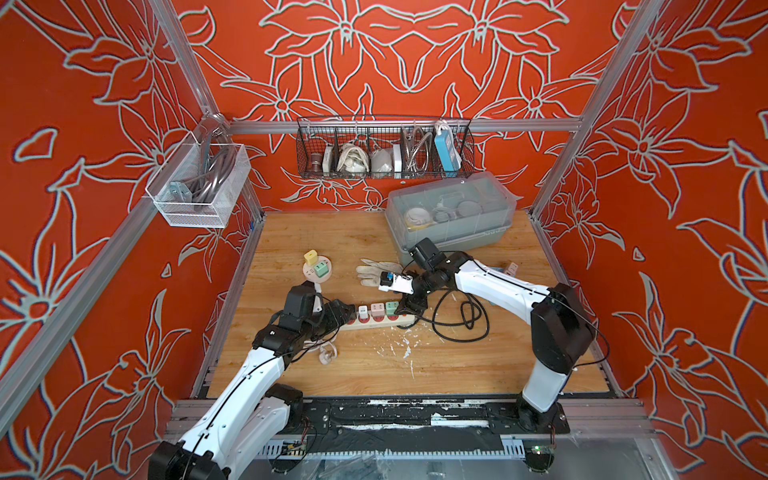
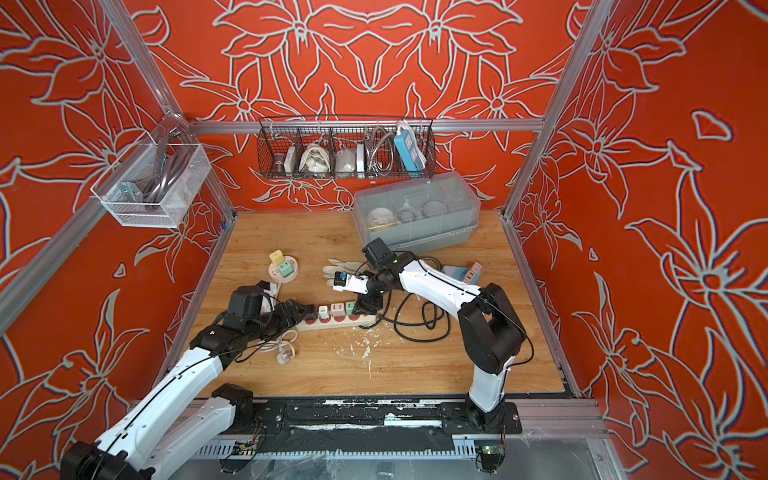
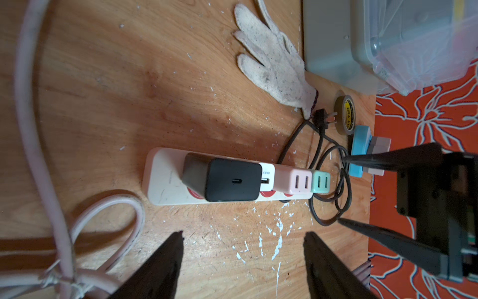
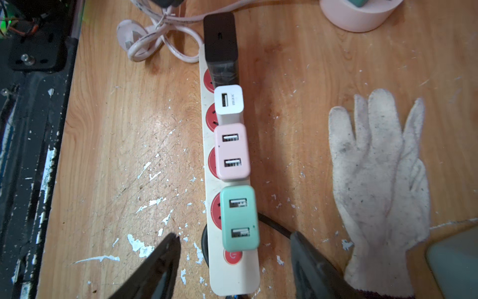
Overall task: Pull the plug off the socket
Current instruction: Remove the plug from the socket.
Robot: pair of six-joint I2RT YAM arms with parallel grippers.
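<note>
A white socket strip (image 1: 374, 326) (image 4: 234, 279) lies across the middle of the wooden table. A black plug (image 3: 232, 180) (image 4: 219, 41), a white one (image 4: 229, 101), a pink one (image 4: 232, 151) and a green one (image 4: 239, 218) stand in it in a row. My left gripper (image 1: 347, 316) (image 3: 244, 234) is open, low at the strip's left end, its fingertips short of the black plug. My right gripper (image 1: 409, 305) (image 4: 234, 235) is open over the strip's right end. Its fingers straddle the strip beside the green plug and touch neither.
A dirty white glove (image 1: 376, 270) (image 4: 375, 168) lies behind the strip. A round pink socket (image 1: 318, 266) with plugs stands at the back left. A grey lidded box (image 1: 449, 212) sits at the back right. A black cable (image 1: 461, 320) coils right of the strip, and a white cable (image 1: 324, 353) lies near the left arm.
</note>
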